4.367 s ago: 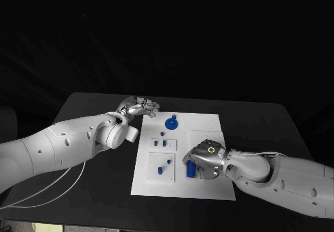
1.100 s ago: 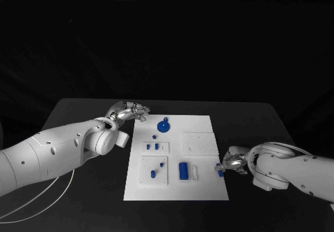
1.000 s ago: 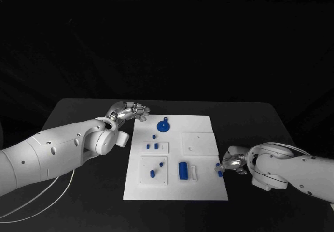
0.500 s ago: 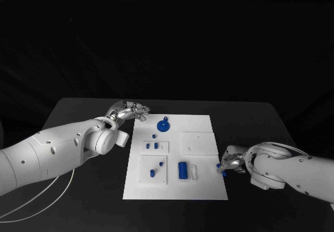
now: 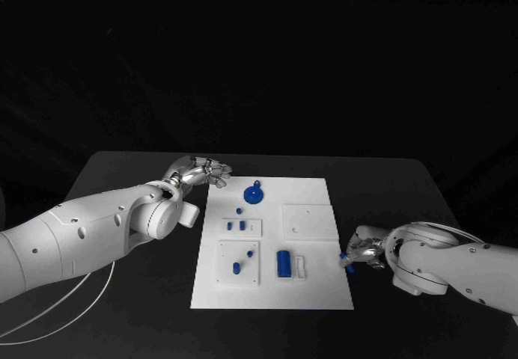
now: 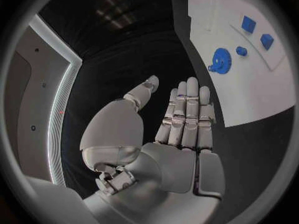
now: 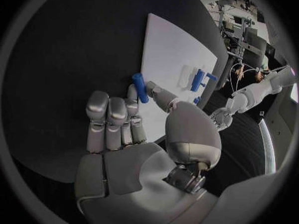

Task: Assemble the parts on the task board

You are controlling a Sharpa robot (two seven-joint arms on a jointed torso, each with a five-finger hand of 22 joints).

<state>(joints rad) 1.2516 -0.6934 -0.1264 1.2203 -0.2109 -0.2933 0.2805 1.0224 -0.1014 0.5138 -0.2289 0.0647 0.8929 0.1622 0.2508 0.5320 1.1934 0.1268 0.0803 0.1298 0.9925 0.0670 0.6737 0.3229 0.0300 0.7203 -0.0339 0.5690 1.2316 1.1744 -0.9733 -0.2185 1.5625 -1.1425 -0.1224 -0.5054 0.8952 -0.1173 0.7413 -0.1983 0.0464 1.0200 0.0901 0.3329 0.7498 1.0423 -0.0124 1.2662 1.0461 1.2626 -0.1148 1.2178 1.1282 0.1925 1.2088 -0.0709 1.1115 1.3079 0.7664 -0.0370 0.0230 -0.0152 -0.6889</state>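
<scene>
Task board point(image 5: 313, 293) lies in the middle of the black table point(image 5: 129, 168), and you will find its blue parts spread over the raised white panels. From the head view you can locate the blue gear point(image 5: 254, 196) near the far edge, two small blue blocks point(image 5: 236, 225) on the panel nearer the robot, and an upright blue bar point(image 5: 284, 263) beside a white bracket point(image 5: 301, 267).

Check the right hand point(image 5: 361, 253) at the board's right edge: it pinches a small blue peg point(image 5: 346, 261). The head view shows that peg only as a speck by the board's rim; the right wrist view gives you the grip itself, with the peg point(image 7: 140, 88) held between thumb and fingertip above the black table, just off the board's point(image 7: 174, 50) edge.

Check the left hand point(image 5: 202, 172) off the board's far left corner. The left wrist view shows you its fingers point(image 6: 187, 114) straight and side by side, thumb apart, holding nothing, with the gear point(image 6: 220, 60) beyond them.
</scene>
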